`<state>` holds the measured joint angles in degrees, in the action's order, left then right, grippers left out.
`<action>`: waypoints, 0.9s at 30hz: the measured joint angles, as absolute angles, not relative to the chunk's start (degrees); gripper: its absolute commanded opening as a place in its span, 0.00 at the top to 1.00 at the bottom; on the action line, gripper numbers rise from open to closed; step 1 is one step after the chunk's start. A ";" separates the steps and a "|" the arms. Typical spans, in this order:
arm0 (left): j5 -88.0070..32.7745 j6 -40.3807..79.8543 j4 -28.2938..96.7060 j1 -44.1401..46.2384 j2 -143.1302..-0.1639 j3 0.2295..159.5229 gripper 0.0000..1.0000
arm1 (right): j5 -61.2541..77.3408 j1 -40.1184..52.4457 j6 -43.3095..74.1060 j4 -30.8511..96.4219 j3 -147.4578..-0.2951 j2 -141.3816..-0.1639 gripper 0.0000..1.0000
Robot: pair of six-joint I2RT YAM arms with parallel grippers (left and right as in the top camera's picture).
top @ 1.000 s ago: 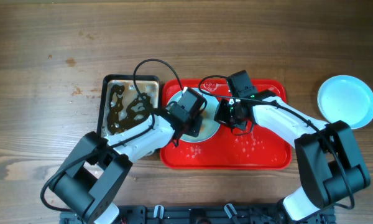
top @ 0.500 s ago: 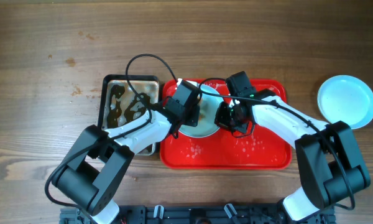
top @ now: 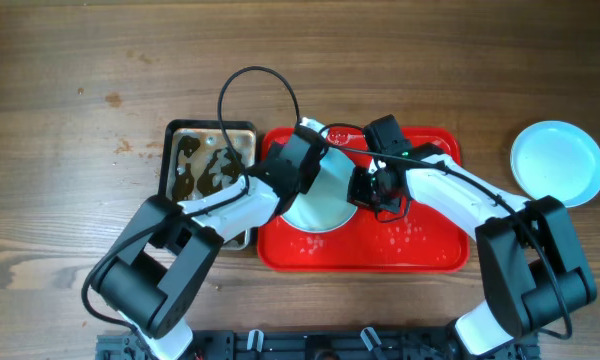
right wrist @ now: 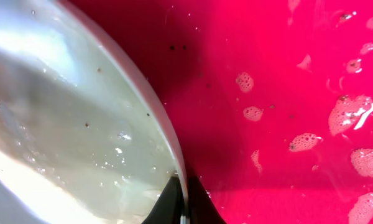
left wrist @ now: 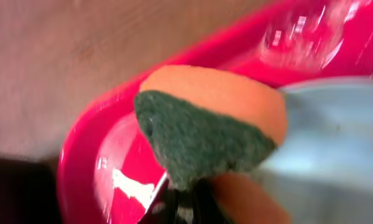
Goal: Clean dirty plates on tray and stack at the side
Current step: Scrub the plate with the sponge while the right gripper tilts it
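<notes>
At the middle of the overhead view, over the left half of the tray [top: 435,255], you have the plate [top: 322,205] held in your right gripper. The right fingers [right wrist: 166,205] are closed on its rim: the right wrist view shows the rim running straight down into the pinch, with the wet bowl of the plate to the left and sudsy tray to the right. The left fingers [left wrist: 180,208] are clamped tight on the sponge [left wrist: 205,130], its green scouring face turned toward the camera and the orange back behind it.

The relation to mind is this: from the sponge, the plate's face lies to the right and a little below, with the sponge sitting at the plate's upper-left edge in the overhead view. Whether it actually touches there you cannot tell. Your left arm is the one placed for wiping, so any stroke would likely run rightward across the face, toward the right fingers.

A second plate [top: 557,163] lies on the table [top: 80,60] at far right, well apart from the tray.
</notes>
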<state>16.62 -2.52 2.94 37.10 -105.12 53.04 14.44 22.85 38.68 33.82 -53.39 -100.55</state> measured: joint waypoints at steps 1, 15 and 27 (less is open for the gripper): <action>16.71 -2.50 5.67 37.10 -104.68 53.32 0.96 | 14.33 22.85 38.50 33.82 -53.39 -100.53 0.96; -4.97 4.40 27.81 40.16 -101.43 55.66 0.96 | 13.39 22.74 37.65 34.46 -53.34 -100.20 0.96; 13.72 11.44 15.57 43.31 -102.61 53.74 0.96 | 12.84 22.63 37.65 34.41 -53.15 -99.96 0.96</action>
<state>13.72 11.44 15.57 43.31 -102.61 53.74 12.84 22.63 37.65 34.41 -53.15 -99.96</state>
